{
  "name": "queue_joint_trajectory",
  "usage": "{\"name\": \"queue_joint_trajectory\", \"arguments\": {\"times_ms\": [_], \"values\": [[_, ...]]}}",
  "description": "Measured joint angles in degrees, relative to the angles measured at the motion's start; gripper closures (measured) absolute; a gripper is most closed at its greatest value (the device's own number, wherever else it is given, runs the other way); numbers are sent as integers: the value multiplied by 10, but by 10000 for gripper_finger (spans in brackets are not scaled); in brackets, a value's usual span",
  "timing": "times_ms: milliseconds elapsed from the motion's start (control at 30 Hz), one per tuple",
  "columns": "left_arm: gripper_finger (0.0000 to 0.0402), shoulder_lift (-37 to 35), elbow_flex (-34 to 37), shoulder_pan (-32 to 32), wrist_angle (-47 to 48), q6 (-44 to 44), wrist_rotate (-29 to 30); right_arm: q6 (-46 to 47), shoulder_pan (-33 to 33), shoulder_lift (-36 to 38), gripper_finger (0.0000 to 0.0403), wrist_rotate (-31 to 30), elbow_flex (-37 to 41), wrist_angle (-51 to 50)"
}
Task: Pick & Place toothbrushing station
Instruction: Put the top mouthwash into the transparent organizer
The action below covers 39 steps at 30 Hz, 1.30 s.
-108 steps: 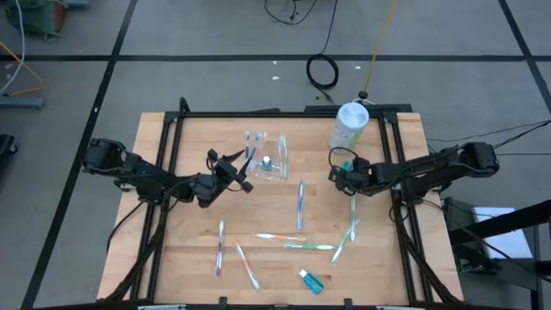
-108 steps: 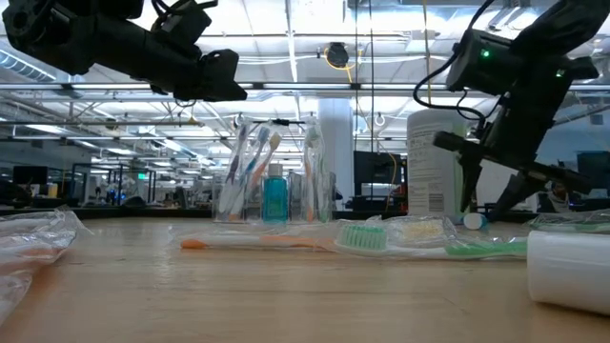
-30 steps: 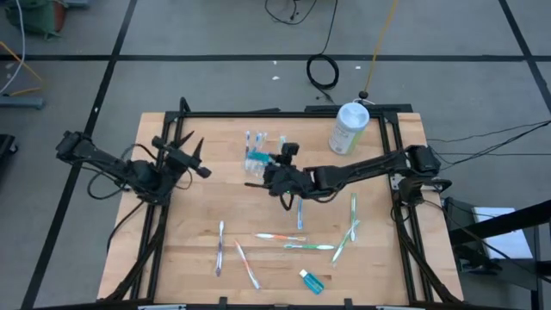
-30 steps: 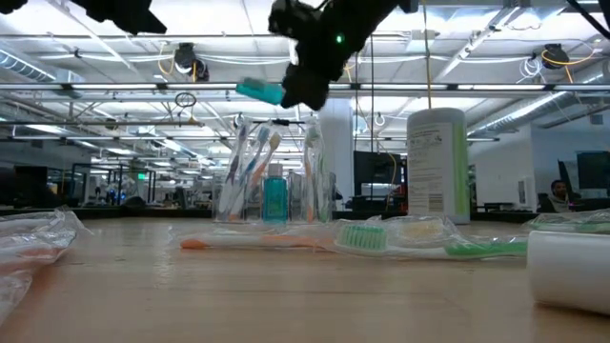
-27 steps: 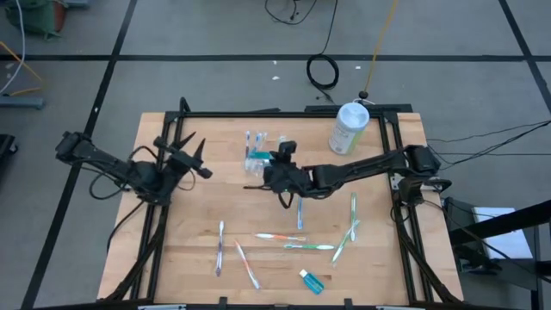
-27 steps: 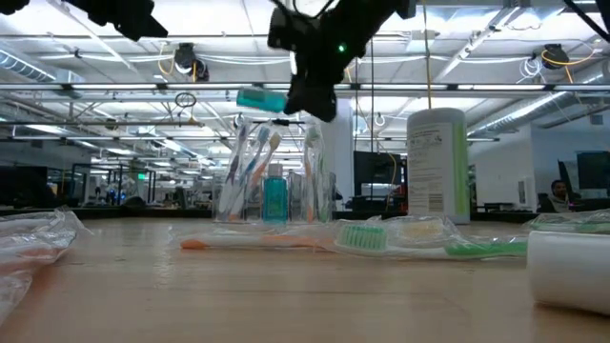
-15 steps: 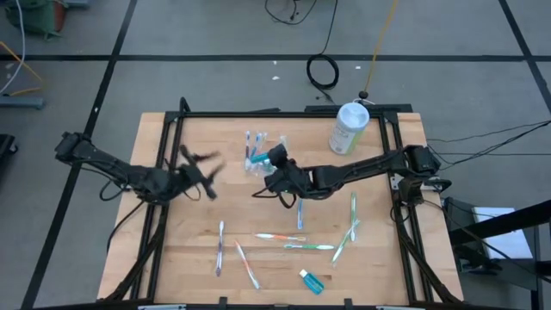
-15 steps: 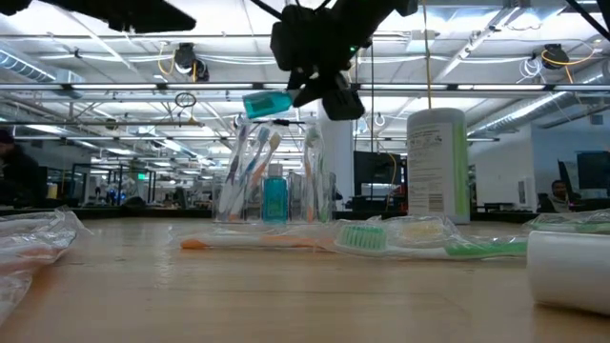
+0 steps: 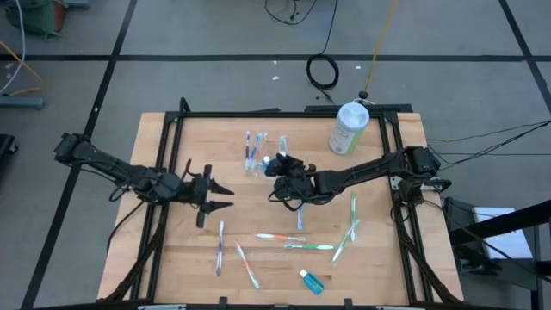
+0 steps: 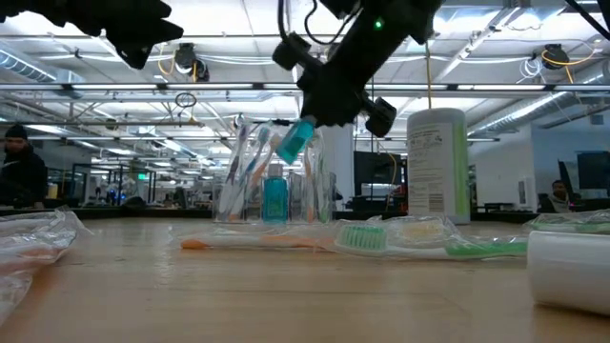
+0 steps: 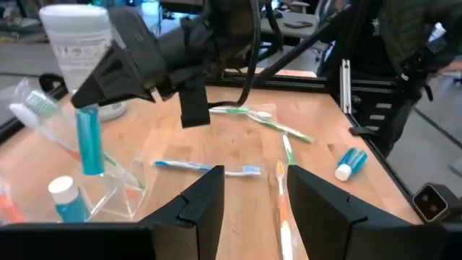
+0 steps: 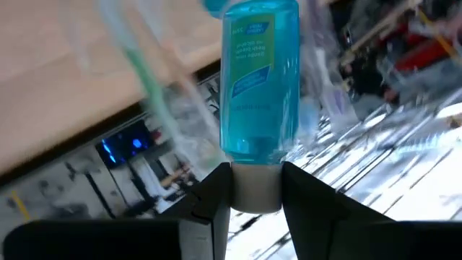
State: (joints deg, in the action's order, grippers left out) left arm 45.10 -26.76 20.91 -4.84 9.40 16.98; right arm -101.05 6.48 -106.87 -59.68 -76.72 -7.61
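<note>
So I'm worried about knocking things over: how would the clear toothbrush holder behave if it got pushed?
The clear toothbrush holder looks thin-walled, so probably light and apt to slide on the wooden table. Toothbrushes stand tall in it, so it may tip. The right tool holds a blue bottle just above it.

My two dark fingers (image 12: 209, 198) pinched the white cap of a small translucent blue bottle (image 12: 259, 79).

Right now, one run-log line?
right hand: shut on small blue bottle | above clear plastic holder | left hand: open, empty
</note>
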Motion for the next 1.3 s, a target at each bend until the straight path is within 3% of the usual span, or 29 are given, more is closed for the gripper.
{"name": "queue_joint_trajectory", "arguments": {"times_ms": [300, 567, 700, 1300], "values": [[245, 0, 0, 0, -1, -1, 47, -104, 0, 0, 305, 60, 47, 176], [245, 0, 0, 0, 1, -13, 51, -181, -13, 0, 312, 67, 60, 172], [245, 0, 0, 0, 3, -17, 51, -186, -24, 0, 313, 103, 60, 166], [245, 0, 0, 0, 4, -22, 51, -202, -35, -67, 299, 112, 61, 209]]}}
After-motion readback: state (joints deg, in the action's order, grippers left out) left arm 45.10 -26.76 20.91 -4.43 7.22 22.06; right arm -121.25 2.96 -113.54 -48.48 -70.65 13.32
